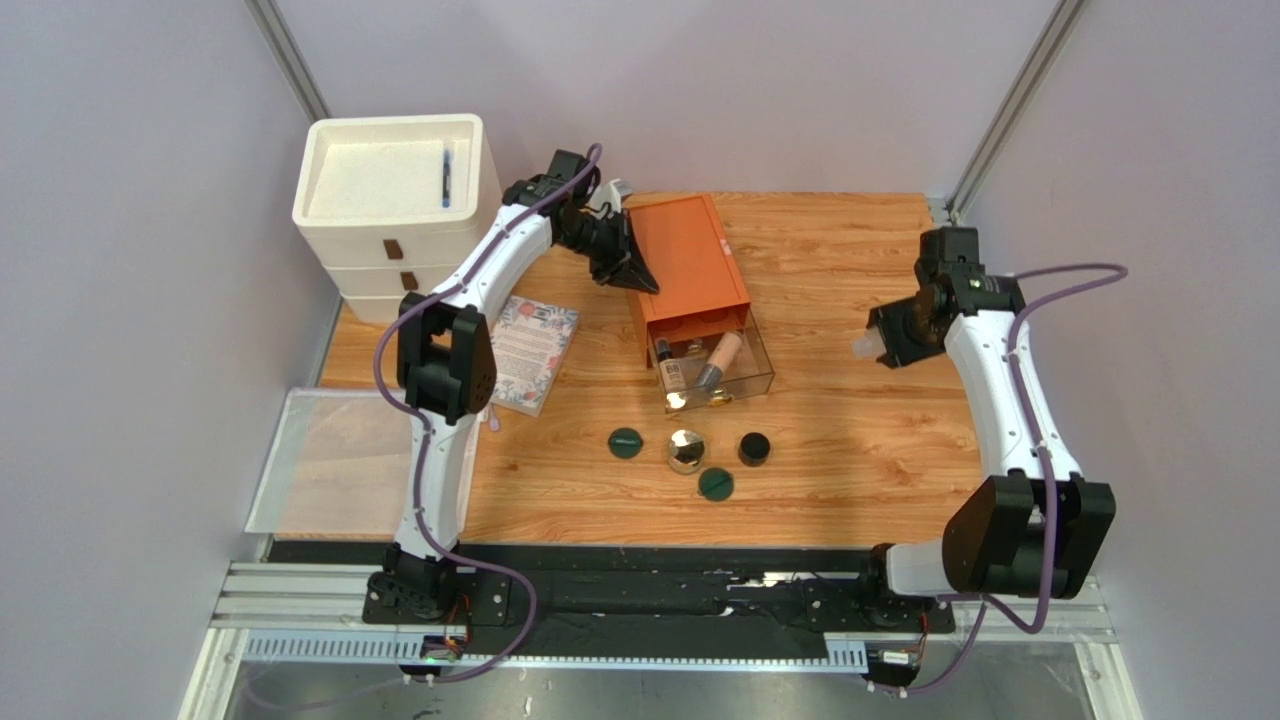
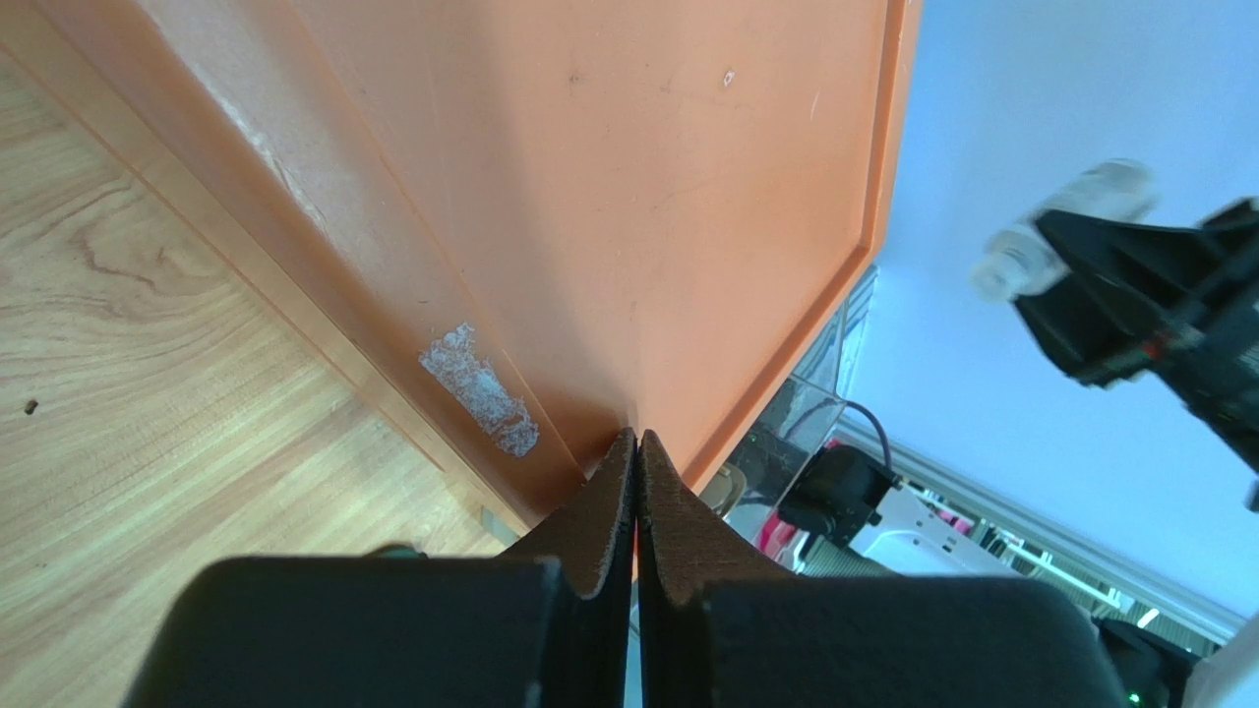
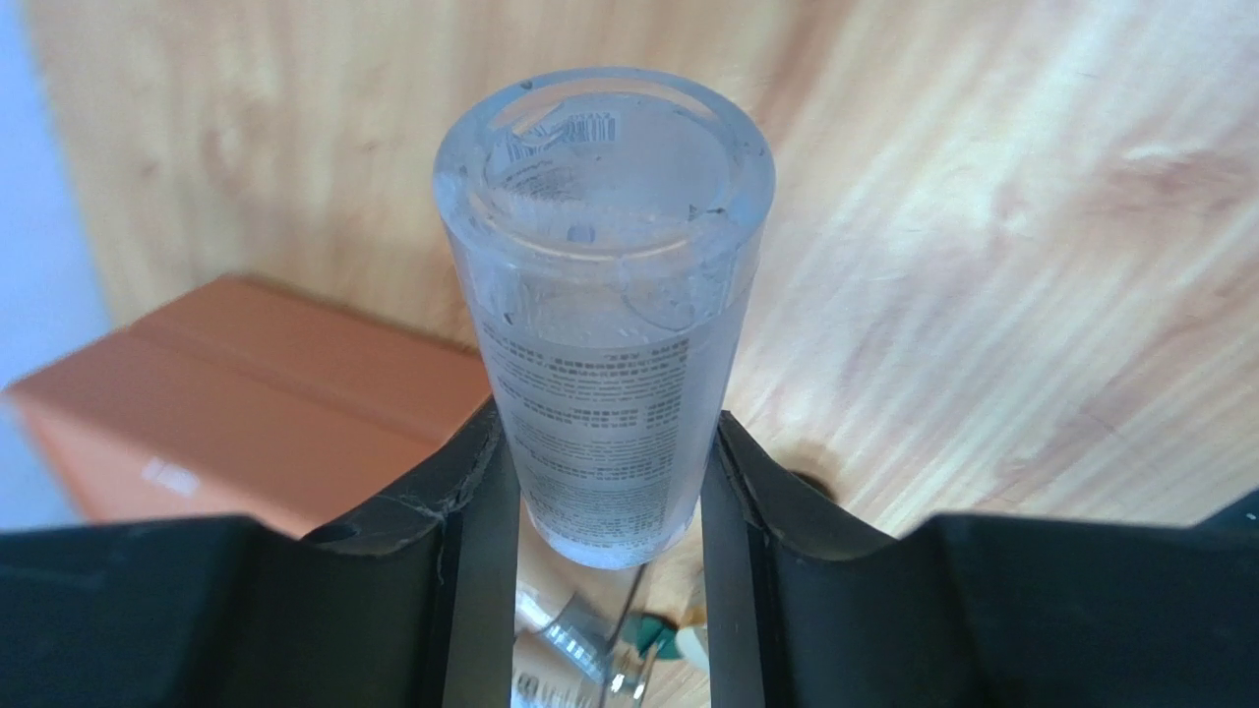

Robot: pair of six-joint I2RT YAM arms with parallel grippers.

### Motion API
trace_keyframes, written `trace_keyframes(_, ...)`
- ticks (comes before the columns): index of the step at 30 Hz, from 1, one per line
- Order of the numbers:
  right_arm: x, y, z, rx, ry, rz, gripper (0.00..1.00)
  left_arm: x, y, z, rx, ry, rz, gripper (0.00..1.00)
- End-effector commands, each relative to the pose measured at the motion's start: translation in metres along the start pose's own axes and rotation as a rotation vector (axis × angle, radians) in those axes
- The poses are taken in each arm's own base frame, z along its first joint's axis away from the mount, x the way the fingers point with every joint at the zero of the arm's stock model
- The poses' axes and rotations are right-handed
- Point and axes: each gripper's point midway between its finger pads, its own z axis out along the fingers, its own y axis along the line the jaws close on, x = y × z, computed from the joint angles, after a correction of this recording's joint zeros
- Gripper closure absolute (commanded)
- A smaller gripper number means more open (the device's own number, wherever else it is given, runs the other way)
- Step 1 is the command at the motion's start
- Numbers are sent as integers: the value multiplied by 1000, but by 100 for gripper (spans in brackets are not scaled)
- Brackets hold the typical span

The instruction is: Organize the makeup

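My right gripper (image 3: 609,487) is shut on the clear bottle (image 3: 606,295), held above the table's right side (image 1: 869,345). My left gripper (image 2: 637,443) is shut with nothing in it, its tips resting against the orange-brown drawer box (image 2: 621,192) at the box's left edge (image 1: 624,270). The box's clear drawer (image 1: 759,375) stands pulled out, with a beige tube (image 1: 721,360) lying inside. On the table in front of it lie two dark green compacts (image 1: 625,443) (image 1: 715,485), a gold-rimmed compact (image 1: 687,449) and a black round jar (image 1: 754,447).
A floral notebook (image 1: 529,353) lies left of the drawer box. A white stacked drawer unit (image 1: 394,203) stands at the back left. A clear tray (image 1: 323,458) sits at the table's left edge. Grey walls close in both sides.
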Motion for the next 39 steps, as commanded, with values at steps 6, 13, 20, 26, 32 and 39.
trace_keyframes(6, 73, 98, -59, -244, 42, -370, 100, -5, 20, 5, -63, -6, -12, 100)
trace_keyframes(13, 159, 112, -52, -292, 229, -470, 100, -9, 18, 4, -62, -16, -17, 100)
trace_keyframes(20, 219, 103, -42, -266, 416, -528, 100, -11, 18, 4, -72, -19, -23, 100)
trace_keyframes(26, 248, 91, -33, -240, 539, -522, 99, -14, 20, 3, -76, -24, -27, 100)
trace_keyframes(32, 263, 85, -30, -223, 625, -519, 58, -16, 21, 2, -76, -28, -35, 100)
trace_keyframes(39, 247, 107, -42, -256, 546, -558, 36, -19, 22, -1, -78, -31, -36, 100)
